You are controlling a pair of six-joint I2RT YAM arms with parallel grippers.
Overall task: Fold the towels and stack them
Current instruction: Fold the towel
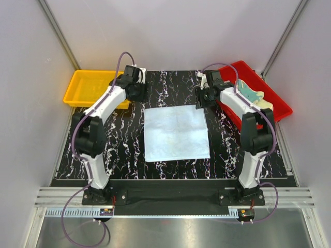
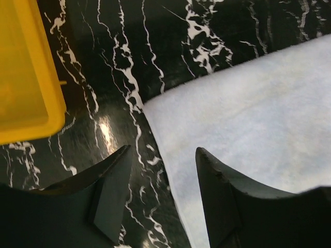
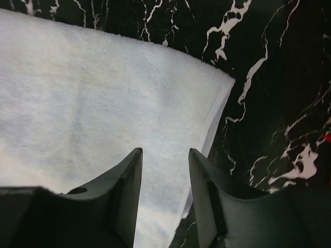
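Here, we see a light blue towel [image 1: 177, 133] lying flat and folded in half at the middle of the black marble-patterned table [image 1: 227, 150], with both arms reaching over its far edge.

The left gripper [image 2: 160, 178] hangs above the towel's far left corner, jaws parted and nothing clamped between them. In the left wrist view, one finger [image 2: 227, 201] stands over the cloth and the other over bare table, while the towel's side edge runs beneath the gap.

The right gripper [image 3: 164, 175] hangs above the far right corner in much the same pose, jaws apart and gripping nothing. In the right wrist view, the towel's hemmed edge passes under the gap, with one finger over the cloth and the other at the hem, beside bare table.

We can tell from both wrist views that the fingertips do not touch the cloth.

At the table's far right, a red bin [image 1: 245, 70] holds a teal-green towel [image 1: 249, 93] and a pale yellow towel [image 1: 262, 102], both crumpled. A yellow bin [image 1: 77, 85] sits at the far left, near the left gripper.
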